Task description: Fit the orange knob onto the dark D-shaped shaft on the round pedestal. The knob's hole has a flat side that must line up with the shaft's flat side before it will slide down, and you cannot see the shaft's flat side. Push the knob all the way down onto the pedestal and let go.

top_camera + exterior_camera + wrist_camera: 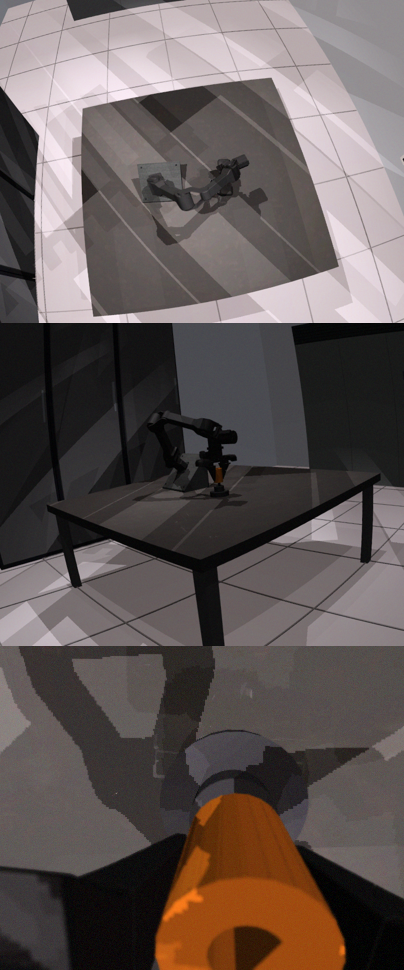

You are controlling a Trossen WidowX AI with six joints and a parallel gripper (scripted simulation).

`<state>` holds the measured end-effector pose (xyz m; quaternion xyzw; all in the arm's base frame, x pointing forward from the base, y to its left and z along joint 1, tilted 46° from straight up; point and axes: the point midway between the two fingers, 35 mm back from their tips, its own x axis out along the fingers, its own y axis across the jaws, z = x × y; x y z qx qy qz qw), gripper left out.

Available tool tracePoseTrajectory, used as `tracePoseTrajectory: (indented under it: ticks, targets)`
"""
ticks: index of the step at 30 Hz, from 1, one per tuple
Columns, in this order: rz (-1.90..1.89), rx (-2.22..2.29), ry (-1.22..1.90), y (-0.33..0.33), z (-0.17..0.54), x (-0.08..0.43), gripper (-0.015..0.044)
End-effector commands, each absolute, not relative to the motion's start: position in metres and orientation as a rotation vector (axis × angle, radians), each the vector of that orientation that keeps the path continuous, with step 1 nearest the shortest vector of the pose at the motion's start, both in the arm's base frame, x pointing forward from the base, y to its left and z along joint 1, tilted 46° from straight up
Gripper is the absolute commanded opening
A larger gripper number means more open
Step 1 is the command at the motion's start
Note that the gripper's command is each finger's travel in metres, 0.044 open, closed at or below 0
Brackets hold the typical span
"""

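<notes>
Two fingers (212,473), partway apart, clamp the orange knob (219,476) (245,856) roughly upright above the round pedestal (219,493) (225,748). A short dark length of shaft (219,484) shows beneath it; how much sits inside the hole is unclear. From its base plate (141,166) (168,487), the arm (219,183) (180,418) arches over, wrist downward, well inside the edges of the bench (134,269) (286,494).

The knob (219,475) (250,846) is bright orange, the claw (219,471) black, the round pedestal (219,493) (225,748) dark blue-grey; over there, pale pinkish floor tiles (134,67) (161,588) with dark grid lines, and a brown-grey counter (134,262) (202,525) striped by lighter bands
</notes>
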<state>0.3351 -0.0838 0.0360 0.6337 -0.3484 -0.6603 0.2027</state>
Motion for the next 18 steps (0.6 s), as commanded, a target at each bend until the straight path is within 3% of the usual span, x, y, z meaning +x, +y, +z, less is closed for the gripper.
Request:
tracePoseTrajectory:
  ticks: [1,18]
  targets:
    - [-1.843,1.765,-0.968,-0.0843,0.0356,0.3347,0.0000]
    - [-1.860,1.697,-0.844,-0.0822,0.0397,0.3352,0.0000]
